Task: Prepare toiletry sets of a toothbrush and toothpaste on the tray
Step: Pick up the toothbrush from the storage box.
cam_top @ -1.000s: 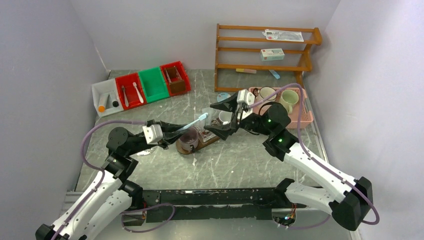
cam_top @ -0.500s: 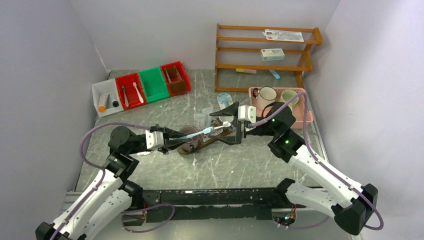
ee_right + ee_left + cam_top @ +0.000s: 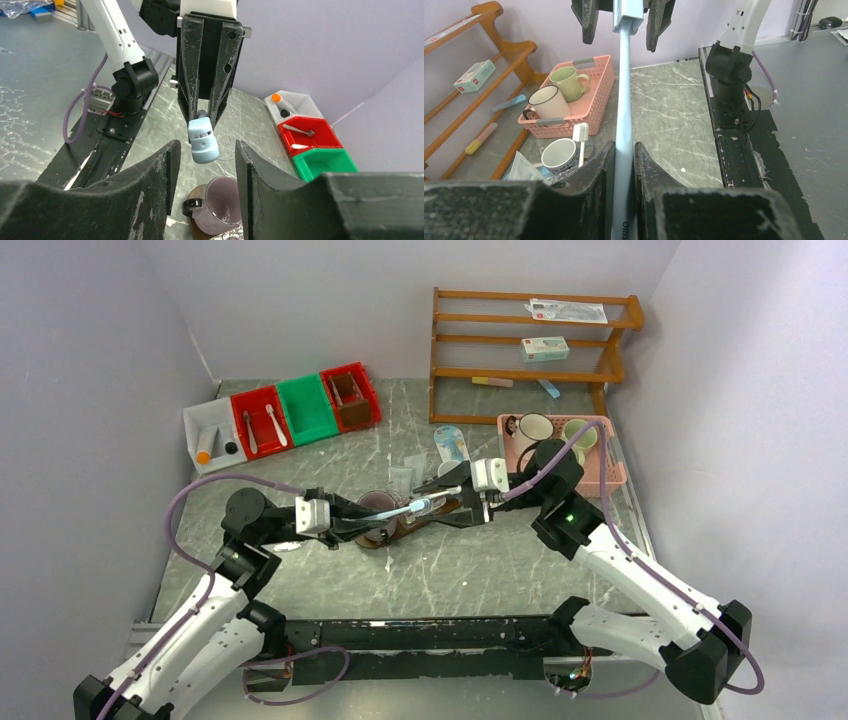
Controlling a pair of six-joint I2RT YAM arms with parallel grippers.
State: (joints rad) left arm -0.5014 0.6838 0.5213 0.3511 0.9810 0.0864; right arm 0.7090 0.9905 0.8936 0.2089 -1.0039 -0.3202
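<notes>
Viewing from the left wrist, I see my left tool (image 3: pixel 624 150) clenched on the handle of a pale blue toothbrush (image 3: pixel 624 90), its two fingers (image 3: pixel 596 170) pressed against the shaft. The brush runs straight out from that grip towards my right tool (image 3: pixel 206 145).

From the right wrist, the brush head sits between the right tool's fingers (image 3: pixel 160 170), and a gap shows on either side. That tool is closing and touches nothing.

From overhead, both tools meet in the air above the tray (image 3: pixel 412 524), which lies on the desk (image 3: pixel 480 560). The brush hangs level over the tray.

A purple mug (image 3: pixel 220 210) stands upright on the tray, below the brush handle. A white mug (image 3: pixel 558 155) with a white toothbrush (image 3: pixel 580 137) standing in it sits at the tray's far end; I cannot tell whether it rests on the board or just beside it.

A pink basket (image 3: pixel 589 107) holding two more mugs lies beyond the tray, on its right.
</notes>
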